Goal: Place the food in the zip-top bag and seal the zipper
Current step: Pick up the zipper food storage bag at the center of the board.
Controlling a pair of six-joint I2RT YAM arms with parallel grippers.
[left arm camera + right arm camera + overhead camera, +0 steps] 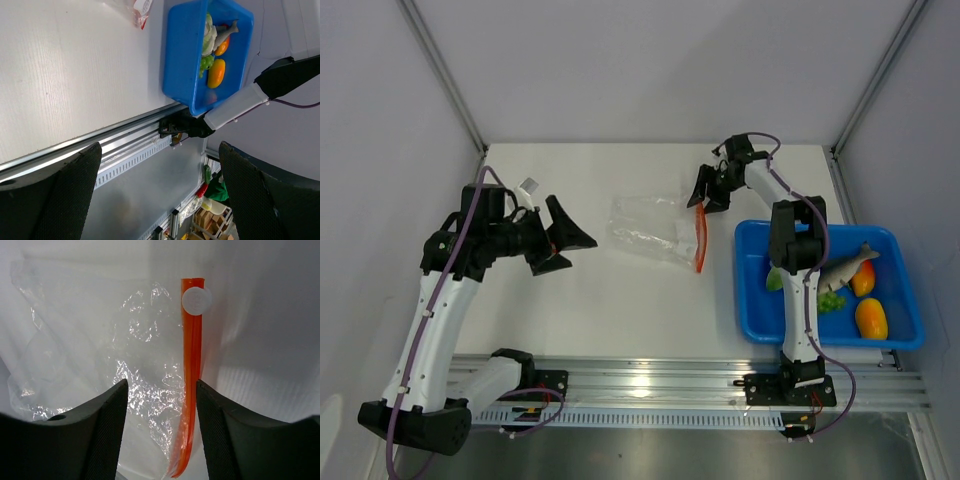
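White tabletop and grey walls frame a job barely begun. Right gripper hangs low with its jaws parted, gripping nothing. Directly under it lies the zip-top bag, flat and crinkled. The zipper runs away from the fingertips, close beside the right-hand finger, with its white slider at the far end. Left gripper is spread wide and empty; the bag lies ahead of its tips but apart from them. All the food sits in the blue tray, back behind the right gripper beside its own arm, well apart from the bag.

Risks, as I judge them: nothing pins the bag, so a pinch or tug on the strip may drag the whole light film across the smooth tabletop. A closing pinch could also catch both layers at once and keep the mouth shut against the food. Whether the mouth is open now I cannot tell.
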